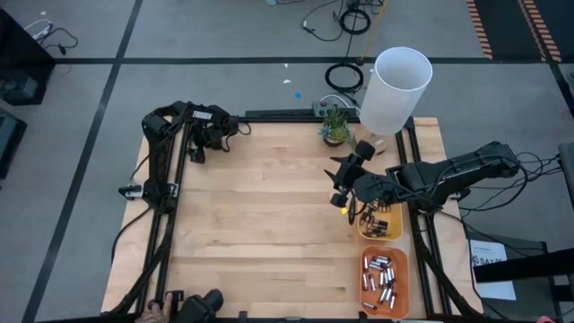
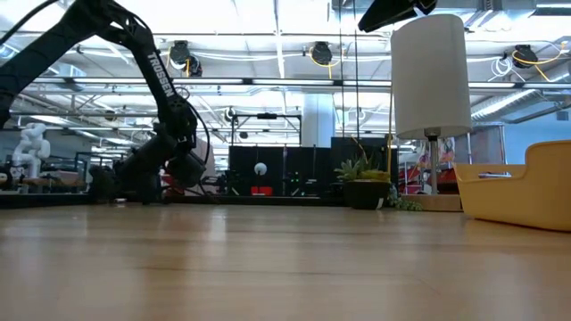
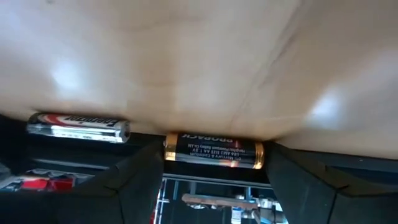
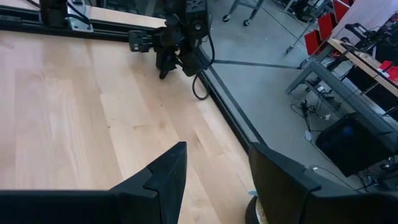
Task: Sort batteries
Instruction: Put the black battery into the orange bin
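In the left wrist view, a dark battery with gold ends (image 3: 214,151) and a silvery battery (image 3: 78,126) lie on the wood at the table's far left corner. My left gripper (image 3: 214,186) is open there, low over the table (image 1: 199,144), with one finger beside each end of the dark battery. My right gripper (image 4: 214,180) is open and empty, raised above the table's right side (image 1: 345,193) next to the yellow tray (image 1: 381,224). Several batteries (image 1: 381,278) lie in the orange tray (image 1: 401,269), and a few dark ones (image 1: 377,220) lie in the yellow tray. My left gripper has the dark battery (image 3: 186,149) lying crosswise in the gap, with a fingertip (image 3: 140,174) at each end. I cannot tell whether the fingers touch it. The battery rests on the table.
A white lamp shade (image 1: 395,90) and a small potted plant (image 1: 334,126) stand at the far edge, close to my right arm. The yellow tray (image 2: 526,187) and orange tray sit along the right edge. The middle of the wooden table (image 1: 269,215) is bare.
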Motion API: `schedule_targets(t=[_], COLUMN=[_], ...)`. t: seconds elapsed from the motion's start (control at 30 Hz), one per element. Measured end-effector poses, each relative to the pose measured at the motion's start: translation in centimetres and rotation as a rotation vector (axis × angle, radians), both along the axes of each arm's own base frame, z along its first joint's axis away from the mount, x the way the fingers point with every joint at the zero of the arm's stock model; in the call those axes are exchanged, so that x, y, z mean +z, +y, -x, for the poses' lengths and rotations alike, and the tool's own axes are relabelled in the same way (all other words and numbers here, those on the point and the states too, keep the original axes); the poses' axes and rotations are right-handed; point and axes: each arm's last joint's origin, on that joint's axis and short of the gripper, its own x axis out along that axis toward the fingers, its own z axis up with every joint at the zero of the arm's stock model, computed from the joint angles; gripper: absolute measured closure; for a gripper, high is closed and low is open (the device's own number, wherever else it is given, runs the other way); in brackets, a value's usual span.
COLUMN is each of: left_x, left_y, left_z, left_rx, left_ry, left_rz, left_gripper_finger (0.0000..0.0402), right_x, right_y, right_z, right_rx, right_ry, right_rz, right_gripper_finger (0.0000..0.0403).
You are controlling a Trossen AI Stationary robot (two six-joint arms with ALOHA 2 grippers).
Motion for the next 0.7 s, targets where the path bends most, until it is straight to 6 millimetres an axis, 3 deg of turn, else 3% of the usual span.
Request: schedule_targets(t=[0.33, 0.53, 0.7], left_x=[0.1, 0.2, 1.9], left_y=[-0.4, -0.6, -1.2], left_z=[-0.1, -0.3, -0.8], left_rx=[0.002, 0.020, 0.052], left_ry=[0.008, 0.004, -0.078], left_rz=[0.031, 0.009, -0.013], left_gripper_finger=[0.0176, 0.0178, 0.0178], right_x=[0.0, 0.2, 0.4], right_y=[0.0, 0.1, 0.1], right_z=[-0.1, -0.2, -0.3], right_rx=[0.012, 0.014, 0.009], right_ry=[-0.008, -0.034, -0.060], right_rz=[-0.014, -0.022, -0.038], right_gripper_finger=[0.0236, 0.0236, 0.0236])
